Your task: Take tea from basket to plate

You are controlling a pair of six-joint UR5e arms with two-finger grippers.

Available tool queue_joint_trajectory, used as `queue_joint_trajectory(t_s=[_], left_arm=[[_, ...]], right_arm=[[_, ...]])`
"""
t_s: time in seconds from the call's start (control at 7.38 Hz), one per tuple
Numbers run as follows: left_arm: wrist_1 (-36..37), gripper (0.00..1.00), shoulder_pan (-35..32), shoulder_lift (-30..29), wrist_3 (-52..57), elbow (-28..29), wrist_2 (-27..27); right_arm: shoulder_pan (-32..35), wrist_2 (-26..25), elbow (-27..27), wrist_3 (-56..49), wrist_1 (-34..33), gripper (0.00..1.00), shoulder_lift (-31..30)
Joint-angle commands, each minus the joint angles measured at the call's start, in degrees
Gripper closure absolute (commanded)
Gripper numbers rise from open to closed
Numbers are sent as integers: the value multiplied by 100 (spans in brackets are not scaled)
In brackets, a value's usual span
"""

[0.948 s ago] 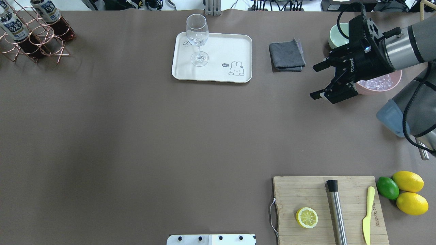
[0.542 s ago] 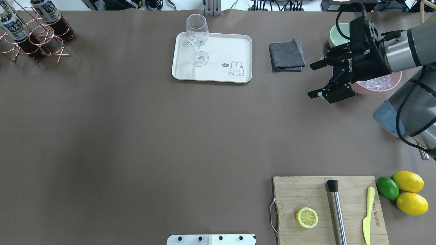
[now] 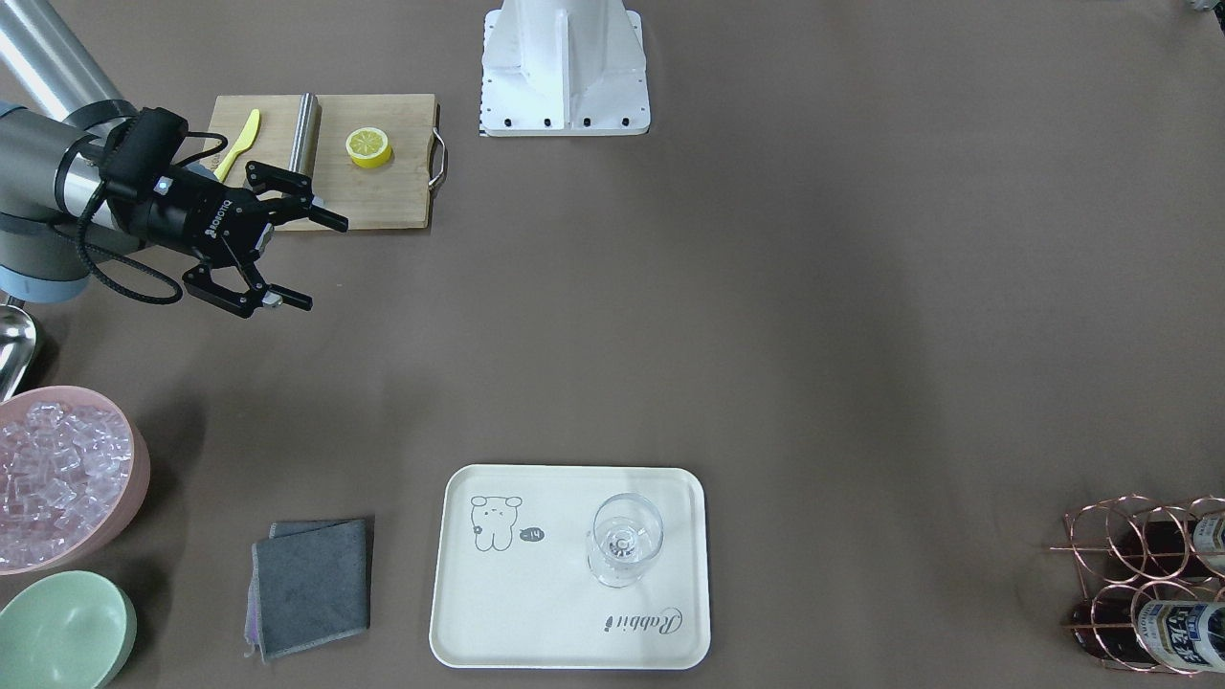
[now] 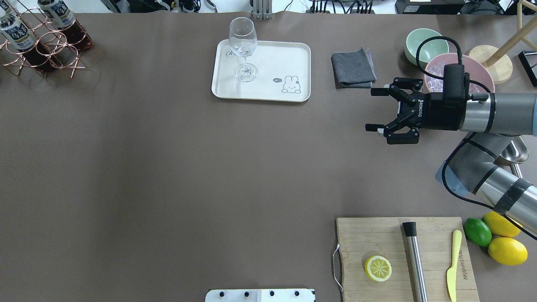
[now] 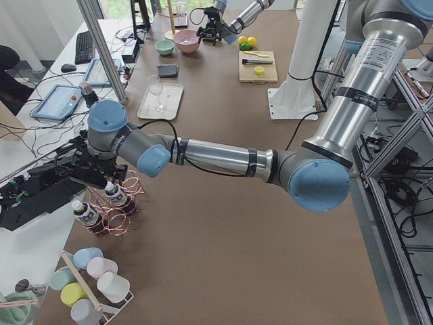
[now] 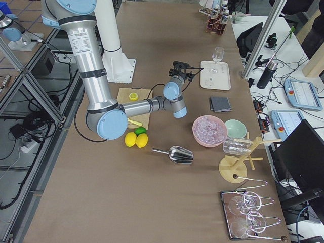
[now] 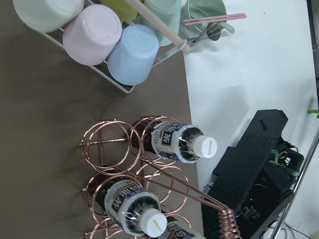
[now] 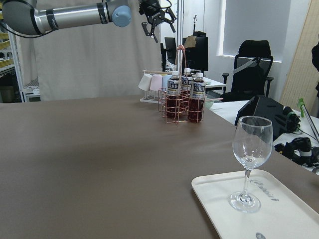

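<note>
My left end effector (image 8: 158, 19) hangs above the basket (image 7: 141, 169). Its fingers look spread and empty; the small, distant right wrist view shows this, and my own wrist view shows no fingers at all. Directly below, the tea (image 7: 174, 142) stands in a ring compartment, white cap up, with a second bottle (image 7: 132, 211) in a neighbouring ring. Recommended procedure: centre over the cap, straddle the neck above the wire ring, and stay off the coiled handle (image 7: 225, 219) and the neighbour. Close firmly, then lift straight up until the base clears the ring before any traverse. Further out across the desk (image 4: 168, 167), the plate (image 4: 272, 63) carries a stemmed glass (image 4: 243, 46); aim for the bare area well apart from it. Farthest away, my right end effector (image 4: 371, 109) hovers open and empty near the pink bowl (image 4: 484, 69). A third bottle is cut off at the wrist view's lower edge, and the overhead view crops the basket and omits my left arm
</note>
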Motion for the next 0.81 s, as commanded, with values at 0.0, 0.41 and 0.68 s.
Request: queue_joint_trajectory(t_s=[0.0,0.41,0.68], left_arm=[[-261,3,330,-157,-802,205,774],[-551,3,637,-359,-961,707,1065],[-579,3,787,-473,-1118,778,1293]], right_arm=[[-156,-134,11,246,99,0,340],[-218,-116,-15,283,-94,0,815],[-358,-116,-33,283,-95,0,816]])
